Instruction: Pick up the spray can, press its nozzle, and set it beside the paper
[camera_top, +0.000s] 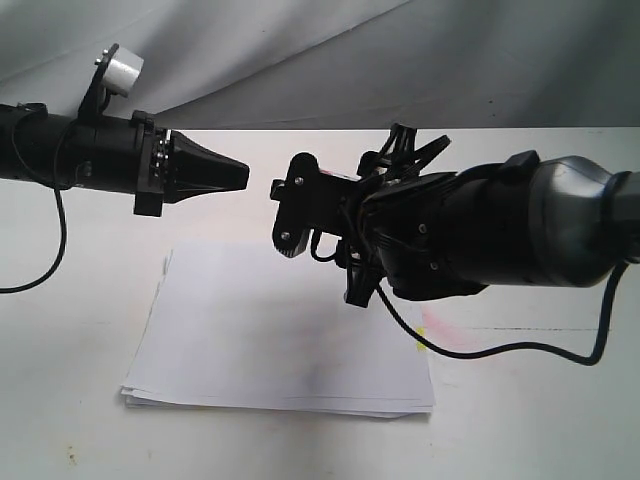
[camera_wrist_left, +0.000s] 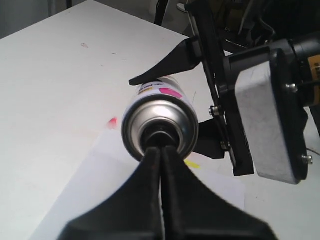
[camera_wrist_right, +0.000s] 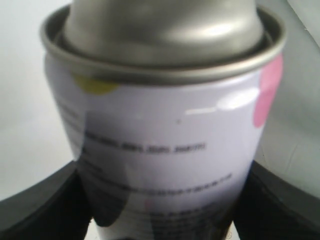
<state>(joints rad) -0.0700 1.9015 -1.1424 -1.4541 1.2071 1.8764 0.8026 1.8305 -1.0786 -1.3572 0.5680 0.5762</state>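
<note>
The spray can (camera_wrist_right: 165, 135) lies level in the air over the paper (camera_top: 280, 340), and my right gripper (camera_wrist_right: 165, 215) is shut on it, one black finger (camera_wrist_right: 37, 205) on each side of the label. The left wrist view looks at the can (camera_wrist_left: 160, 117) end on, at its silver domed rim. My left gripper (camera_wrist_left: 161, 148) is shut, its joined tips short of the black nozzle (camera_wrist_left: 162, 135), which they mostly hide in that view. In the exterior view the left gripper (camera_top: 243, 176) points at the right gripper (camera_top: 290, 205), whose parts hide the can. A small yellow tab (camera_top: 420, 346) marks the paper's right edge.
The white table (camera_top: 80, 420) carries a pink smear (camera_top: 445, 330) just right of the paper. A black cable (camera_top: 500, 350) droops from the right arm to the table. A grey backdrop (camera_top: 300, 50) hangs behind the table's far edge.
</note>
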